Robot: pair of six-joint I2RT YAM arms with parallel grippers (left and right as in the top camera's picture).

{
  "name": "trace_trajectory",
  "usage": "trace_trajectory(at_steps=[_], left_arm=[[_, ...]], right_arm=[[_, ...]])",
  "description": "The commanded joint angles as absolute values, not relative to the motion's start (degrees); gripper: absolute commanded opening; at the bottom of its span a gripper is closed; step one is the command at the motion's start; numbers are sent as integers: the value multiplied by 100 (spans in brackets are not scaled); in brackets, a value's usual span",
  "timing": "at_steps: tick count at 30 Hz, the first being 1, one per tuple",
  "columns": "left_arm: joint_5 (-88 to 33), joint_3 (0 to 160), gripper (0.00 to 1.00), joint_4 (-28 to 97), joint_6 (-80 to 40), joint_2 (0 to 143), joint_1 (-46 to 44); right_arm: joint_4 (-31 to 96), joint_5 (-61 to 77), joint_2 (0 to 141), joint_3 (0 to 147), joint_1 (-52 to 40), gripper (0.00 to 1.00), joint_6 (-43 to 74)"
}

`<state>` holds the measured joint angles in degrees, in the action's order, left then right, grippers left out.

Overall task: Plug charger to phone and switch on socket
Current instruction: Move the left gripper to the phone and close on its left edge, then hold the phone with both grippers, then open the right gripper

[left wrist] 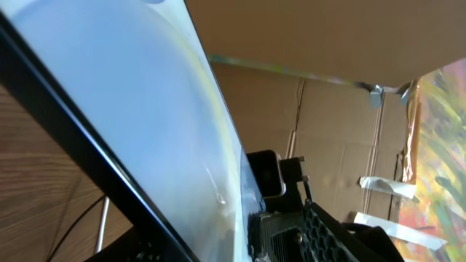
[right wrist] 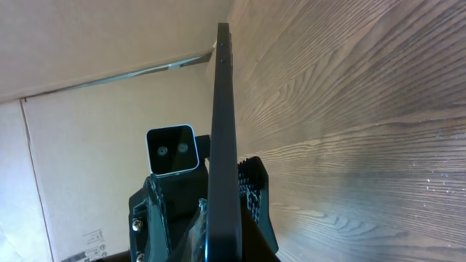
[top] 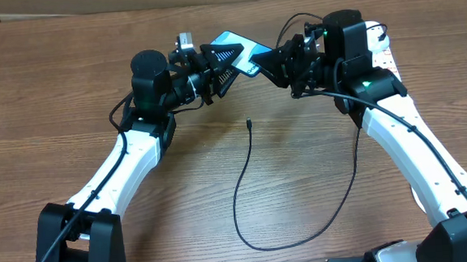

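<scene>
— Where is the slim light-blue-screened phone (top: 235,52)?

— Off the wooden table (top: 68,84), pinched from one side. My left gripper (top: 217,67) is part open around its left end, my right gripper (top: 266,62) closed on its right.

— And the thin black charger cable (top: 260,227)?

— Lying loose on the wood below, its tip (top: 249,124) free.

Phone (top: 235,53) behind charger (top: 250,195)

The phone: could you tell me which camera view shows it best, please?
Overhead: the phone appears whole between the left gripper and right gripper. The left wrist view shows only its close, blurred screen; the right wrist view only its thin edge.
</scene>
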<state>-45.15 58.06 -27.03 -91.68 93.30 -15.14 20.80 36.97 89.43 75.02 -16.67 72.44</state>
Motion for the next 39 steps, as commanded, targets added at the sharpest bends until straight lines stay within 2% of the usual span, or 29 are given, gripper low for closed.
trace_trajectory(at_steps=[1,15,19,28,39], left_arm=[[-4392,5824,49,-2724,-9310,9376,-1535],[-4289,5822,38,-2668,-9992,9376,-1538],[-4289,5824,40,-2394,-10381,9376,-1538],[-4160,5822,42,-2423,-10394,9376,-1533],[-4206,5822,35,-2427,-10394,9376,-1378]], right_arm=[[1973,3601,8875,7572,-1717,4,7380],[1702,3463,8875,7572,-1787,4,7511],[1564,3454,8875,7572,-1870,4,7526],[1573,3391,8875,7572,-1955,4,7526],[1699,3389,8875,7570,-1955,4,7524]])
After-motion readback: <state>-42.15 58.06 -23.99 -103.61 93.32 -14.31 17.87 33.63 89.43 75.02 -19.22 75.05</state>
